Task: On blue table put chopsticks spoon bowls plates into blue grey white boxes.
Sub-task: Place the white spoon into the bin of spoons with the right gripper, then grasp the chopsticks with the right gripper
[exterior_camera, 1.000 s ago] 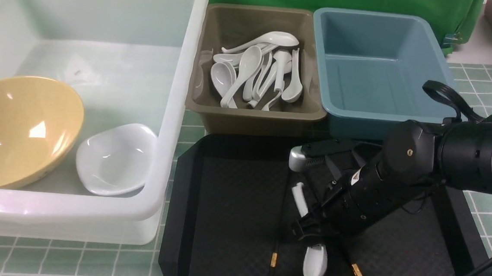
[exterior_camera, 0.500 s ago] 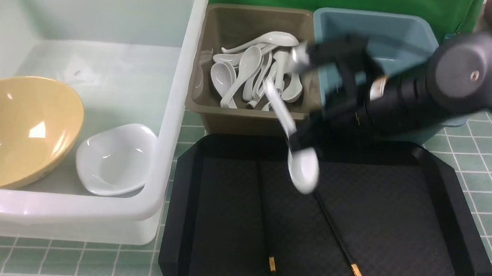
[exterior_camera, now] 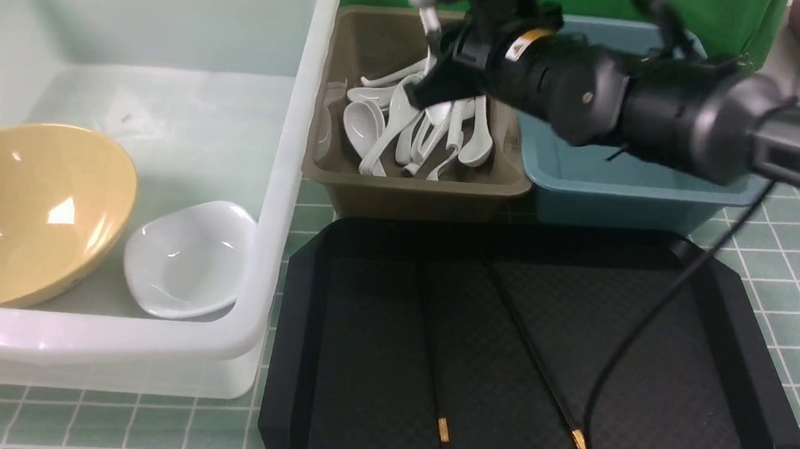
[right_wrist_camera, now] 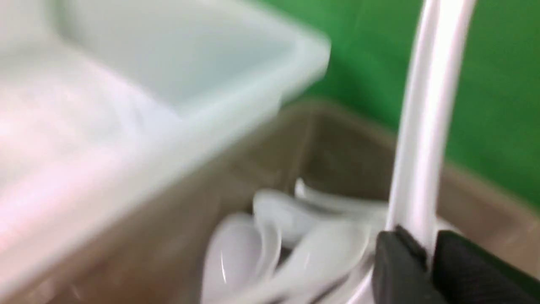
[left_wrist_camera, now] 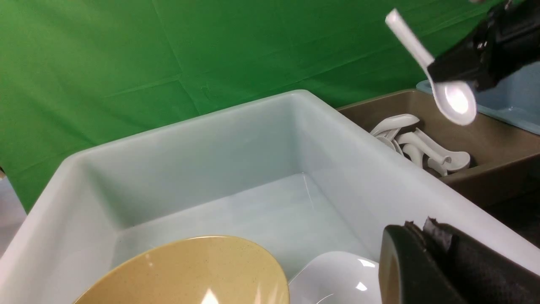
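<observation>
Here, the right gripper (right_wrist_camera: 424,249) is clamped on the spoon (right_wrist_camera: 426,126) by its handle, directly above the olive-grey box (exterior_camera: 410,183). Dropped from this height, it could chip the spoon pile (exterior_camera: 406,130) below. The left gripper (left_wrist_camera: 417,226) is closed and empty.

table (exterior_camera: 789,294) was green-blue tiles with white lines, tray (exterior_camera: 364,335) textured black, bowl (exterior_camera: 28,205) mustard-yellow, spoon (left_wrist_camera: 453,99) white, chopsticks (exterior_camera: 434,368) black, gold-banded

My right gripper (exterior_camera: 429,86) hangs over the olive-grey box (exterior_camera: 414,180), the handle of a white spoon (exterior_camera: 429,26) sticking up from it. The spoon pile (exterior_camera: 378,131) lies just below. Two black chopsticks (exterior_camera: 432,368) lie well back toward me on the black tray (exterior_camera: 675,413).
</observation>
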Controlling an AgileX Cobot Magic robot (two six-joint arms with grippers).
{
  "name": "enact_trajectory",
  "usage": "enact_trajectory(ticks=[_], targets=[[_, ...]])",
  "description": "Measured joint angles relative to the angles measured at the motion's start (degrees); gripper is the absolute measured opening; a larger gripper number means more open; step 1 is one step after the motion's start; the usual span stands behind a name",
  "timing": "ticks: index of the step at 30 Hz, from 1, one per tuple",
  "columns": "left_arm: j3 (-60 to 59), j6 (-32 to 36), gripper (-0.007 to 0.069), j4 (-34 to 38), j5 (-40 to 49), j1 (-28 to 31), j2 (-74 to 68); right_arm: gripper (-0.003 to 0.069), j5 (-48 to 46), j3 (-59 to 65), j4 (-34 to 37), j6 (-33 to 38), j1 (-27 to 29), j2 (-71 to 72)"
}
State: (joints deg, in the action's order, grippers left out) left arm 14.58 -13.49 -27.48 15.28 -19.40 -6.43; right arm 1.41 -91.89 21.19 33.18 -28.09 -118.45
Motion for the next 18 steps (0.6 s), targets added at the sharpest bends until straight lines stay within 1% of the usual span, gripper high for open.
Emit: enact_trajectory(ticks=[2, 3, 4, 5, 6, 7, 8, 11, 12, 13, 16, 18], targets=[[0.00, 0.00, 0.0002, -0.05, 0.00, 0.00, 0.00, 0.0279, -5.37, -1.41, 0.00, 0.00, 1.29, -1.43], [0.00, 0.00, 0.0002, -0.13, 0.00, 0.00, 0.00, 0.0300, -8.07, -1.88, 0.00, 0.00, 1.94, -1.43], [0.00, 0.00, 0.0002, -0.20, 0.00, 0.00, 0.00, 0.0311, -8.78, -1.97, 0.00, 0.00, 2.08, -1.43], [0.00, 0.00, 0.0002, -0.24, 0.00, 0.00, 0.00, 0.0337, -15.35, -2.81, 0.00, 0.00, 3.09, -0.53], [0.00, 0.00, 0.0002, -0.24, 0.00, 0.00, 0.00, 0.0347, -20.63, -3.23, -0.24, -0.13, 3.62, 0.54], [0.00, 0.00, 0.0002, -0.24, 0.00, 0.00, 0.00, 0.0348, -21.78, -3.23, -0.24, -0.24, 3.74, 0.79], [0.00, 0.00, 0.0002, -0.24, 0.05, 0.00, 0.00, 0.0347, -32.70, -3.61, -1.54, -3.17, 4.70, 3.41], [0.00, 0.00, 0.0002, -0.24, 0.05, 0.00, 0.00, 0.0299, -50.83, -3.89, -7.72, -11.59, 5.57, 7.22], [0.00, 0.00, 0.0002, -0.24, 0.05, 0.00, 0.00, 0.0290, -53.09, -3.82, -8.07, -12.36, 5.62, 7.52], [-0.07, 0.00, 0.0002, -0.40, -0.01, 0.00, 0.00, 0.0251, -60.36, -2.63, -9.72, -14.18, 5.72, 8.26], [-0.12, 0.00, 0.0002, -0.67, -0.56, 0.00, 0.00, 0.0186, -66.89, 3.39, -10.93, -15.39, 4.82, 8.49], [-0.13, 0.00, 0.0002, -0.73, -0.82, 0.00, 0.00, 0.0166, -66.57, 7.24, -11.06, -15.52, 3.56, 8.44]])
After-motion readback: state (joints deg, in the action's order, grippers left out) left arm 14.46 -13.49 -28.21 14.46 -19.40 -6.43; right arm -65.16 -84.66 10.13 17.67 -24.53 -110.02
